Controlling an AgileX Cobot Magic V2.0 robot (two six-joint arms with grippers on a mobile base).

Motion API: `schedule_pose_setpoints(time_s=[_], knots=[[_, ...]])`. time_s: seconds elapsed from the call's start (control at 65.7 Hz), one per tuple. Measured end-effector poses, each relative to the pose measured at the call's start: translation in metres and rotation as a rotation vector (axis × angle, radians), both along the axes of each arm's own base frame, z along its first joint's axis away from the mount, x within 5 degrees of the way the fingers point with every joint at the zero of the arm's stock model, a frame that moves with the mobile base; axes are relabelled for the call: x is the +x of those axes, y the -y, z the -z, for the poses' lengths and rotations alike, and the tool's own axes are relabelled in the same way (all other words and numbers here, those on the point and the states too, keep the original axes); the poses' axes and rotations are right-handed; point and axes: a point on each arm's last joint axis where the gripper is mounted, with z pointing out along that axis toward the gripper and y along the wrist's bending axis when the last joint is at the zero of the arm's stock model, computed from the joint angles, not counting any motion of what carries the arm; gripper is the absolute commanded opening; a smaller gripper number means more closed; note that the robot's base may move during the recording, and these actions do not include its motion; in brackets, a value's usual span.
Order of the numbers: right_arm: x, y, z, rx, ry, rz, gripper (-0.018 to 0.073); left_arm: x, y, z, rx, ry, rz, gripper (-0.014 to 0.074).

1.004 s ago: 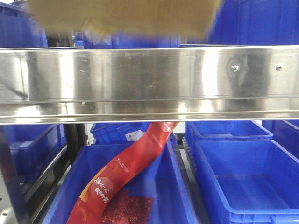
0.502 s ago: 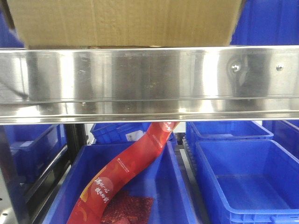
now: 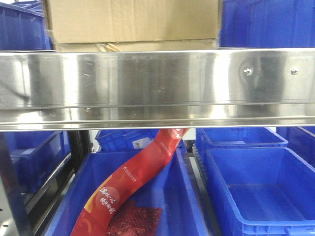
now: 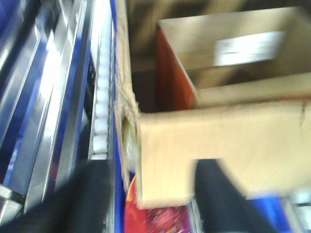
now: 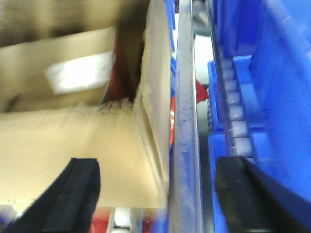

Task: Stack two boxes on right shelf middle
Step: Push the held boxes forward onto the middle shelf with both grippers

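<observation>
A brown cardboard box (image 3: pixel 133 19) sits at the top of the front view, above the shiny steel shelf lip (image 3: pixel 147 83). A thin strip of a second box (image 3: pixel 147 46) shows right under it. The left wrist view is blurred. There my left gripper (image 4: pixel 151 165) is open, with a corner of the box (image 4: pixel 218 136) between its black fingers. An open carton with a white label (image 4: pixel 248 46) lies beyond. My right gripper (image 5: pixel 158 162) is open wide. The box's corner (image 5: pixel 73 141) and a steel rail (image 5: pixel 187 121) lie between its fingers.
Blue plastic bins (image 3: pixel 256 191) stand below the shelf, one holding a long red packet strip (image 3: pixel 138 172). More blue bins (image 3: pixel 266 22) stand on the shelf beside and behind the boxes. A blue bin (image 5: pixel 272 97) is close to the right gripper's right finger.
The upper box came down into view and then moved back, away from the camera. It looks smaller now and rests over the lower box.
</observation>
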Motion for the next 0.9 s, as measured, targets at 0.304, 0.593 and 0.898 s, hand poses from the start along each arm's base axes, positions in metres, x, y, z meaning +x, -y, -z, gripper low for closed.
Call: schedule_pose_setpoints(time_s=[0.304,0.593,0.898], knots=[[-0.010,0.003,0.014,-0.150,-0.037,-0.083,-0.0162,-0.022,0.008,0.005,-0.023,-0.045,0.051,-0.0111],[-0.043,0.011,0.044,-0.108,0.186,-0.133,-0.0162,-0.063,0.010,0.041,-0.069,0.130,0.167,-0.0111],[-0.095,0.050,0.081,-0.004,0.279,-0.008,-0.0162,-0.123,-0.031,0.099,-0.174,0.301,0.116,-0.0111]])
